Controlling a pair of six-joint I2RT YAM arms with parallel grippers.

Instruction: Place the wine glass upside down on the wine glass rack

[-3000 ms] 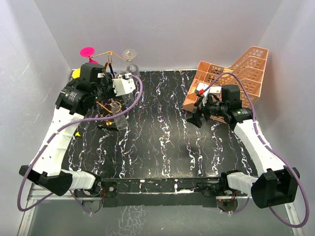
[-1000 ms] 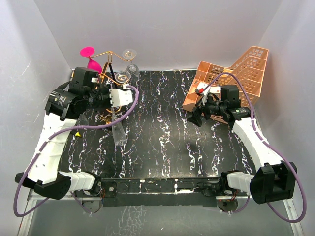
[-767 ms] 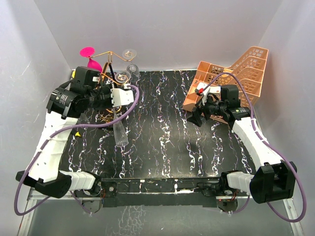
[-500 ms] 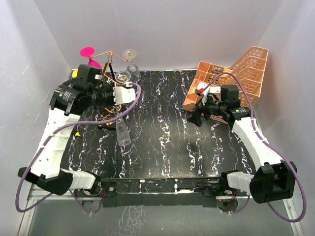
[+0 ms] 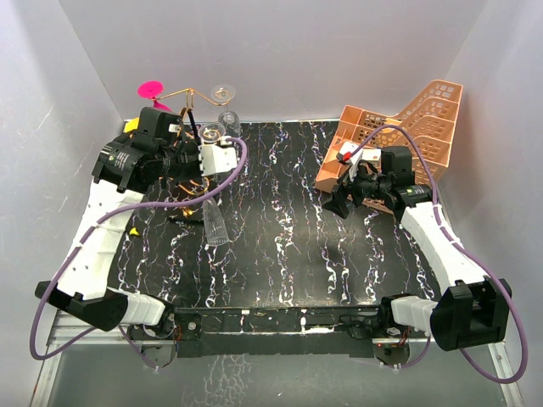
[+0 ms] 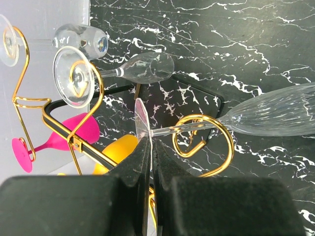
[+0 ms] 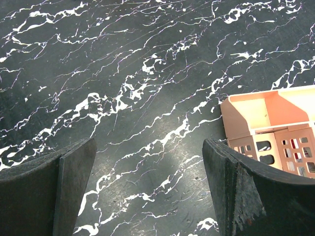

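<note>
While pinched at its foot by the left gripper (image 6: 150, 147), clear ribbed slender-stemmed wine glass (image 6: 275, 117).

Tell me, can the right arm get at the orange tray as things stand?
Probably yes. The right gripper is open, holds nothing, and hangs close beside the tray. Nothing stands between them.

The wine glass rack (image 6: 204, 142) is thin gold wire, polished and shiny. The wine glass (image 6: 275, 115) at its scroll is clear, with fine ribbing along the bowl. Under the rack, the table (image 7: 147, 73) is black with white marble veining and a soft sheen. The left gripper (image 6: 151, 141) beside the rack looks matt black and faintly grainy. Well right of the rack, the tray (image 5: 424, 127) is matt orange perforated plastic.
</note>
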